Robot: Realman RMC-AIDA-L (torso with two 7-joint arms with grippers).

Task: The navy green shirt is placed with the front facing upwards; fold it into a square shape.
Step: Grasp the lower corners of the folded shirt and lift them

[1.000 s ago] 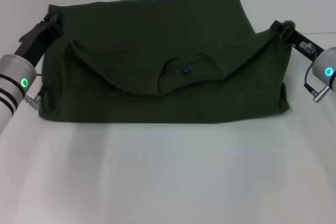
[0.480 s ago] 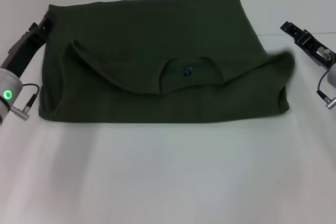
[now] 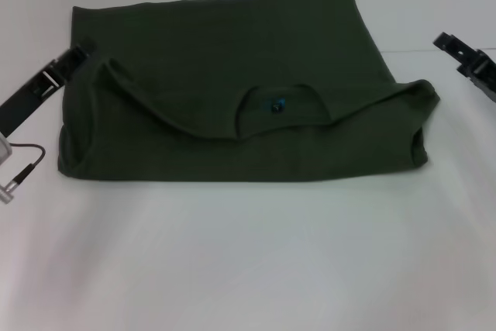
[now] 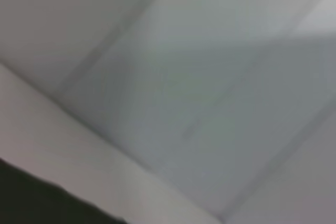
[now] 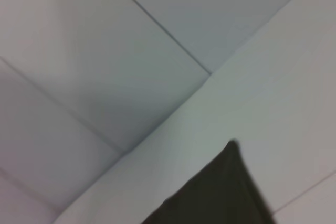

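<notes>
The navy green shirt (image 3: 225, 67) lies on the white table (image 3: 248, 253), doubled over into a wide band with its plain back up. The near layer's top edge sags in a curve around the ribbed neck and its small dark label (image 3: 273, 104). No chest print shows. My left gripper (image 3: 77, 56) is above the shirt's left edge, open and holding nothing. Off the right edge, my right gripper (image 3: 457, 50) is also open and apart from the cloth. One corner of the shirt (image 5: 215, 192) shows in the right wrist view, and a dark patch of shirt (image 4: 31, 203) in the left wrist view.
Bare white tabletop runs in front of the shirt and on both sides. A grey cable and plug (image 3: 19, 174) hang from the left arm near the shirt's front left corner. A pale wall rises behind the table.
Both grippers let go of the upper corners of the folded layer and drew outward, left to the left and right to the right. The released corners lie rumpled, the right one sticking out past the shirt's edge.
</notes>
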